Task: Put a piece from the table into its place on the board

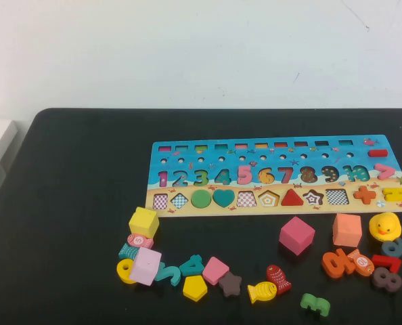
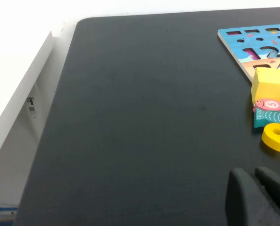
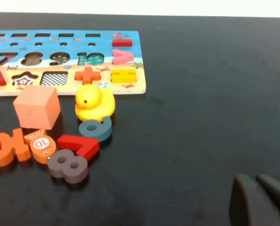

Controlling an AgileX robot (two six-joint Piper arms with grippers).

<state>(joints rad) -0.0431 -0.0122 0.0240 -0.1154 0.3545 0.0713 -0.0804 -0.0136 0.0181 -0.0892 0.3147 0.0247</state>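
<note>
Small flat yellow wooden pentagon (image 1: 195, 288) lying on black desk (image 1: 72, 203) below long blue wooden board (image 1: 167, 152); left tool (image 2: 253, 181), right tool (image 3: 258, 186) parked, apparently closed; best gripped across flat sides

A plain test bench, probably a lab. A matte black table (image 1: 72, 203) stands against a bare white wall (image 1: 201, 47). Only a puzzle board (image 1: 275, 172) and scattered toy pieces lie on it.

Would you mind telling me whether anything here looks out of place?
Mostly loose toys: the yellow pentagon piece lies off the board, whose pentagon slot is empty. Both tools, left and right, hover above bare table.
</note>
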